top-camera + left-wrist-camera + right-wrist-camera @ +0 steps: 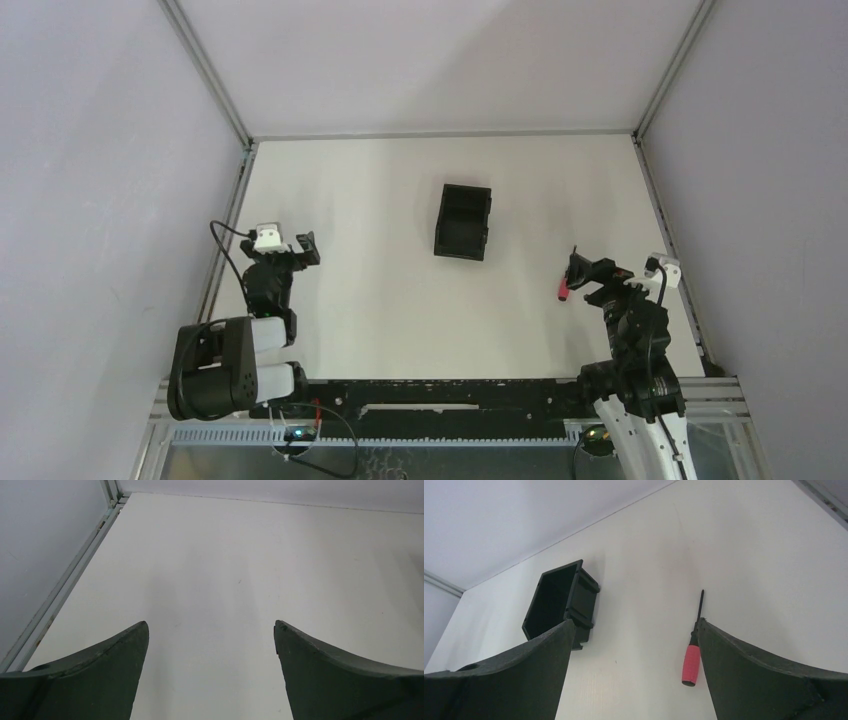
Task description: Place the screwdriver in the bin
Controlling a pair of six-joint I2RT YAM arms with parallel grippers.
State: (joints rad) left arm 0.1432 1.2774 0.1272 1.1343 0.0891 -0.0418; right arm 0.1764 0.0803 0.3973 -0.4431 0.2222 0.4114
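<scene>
**Screwdriver (694, 642) off-centre between spread jaws of right gripper (635, 622)**

Lies flat on table (749, 555), just beside one finger, red handle nearest, shaft pointing away. Probably needs sideways shift before closing. Bin (585, 600) well apart, ahead-left. Left gripper (211, 625) likewise spread, empty, farther off.

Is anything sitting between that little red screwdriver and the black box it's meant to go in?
Nothing visible does. Only bare white table lies between the screwdriver and the bin. The right gripper is open, the screwdriver lies flat between its fingers, close beside one, and nothing blocks it.
</scene>
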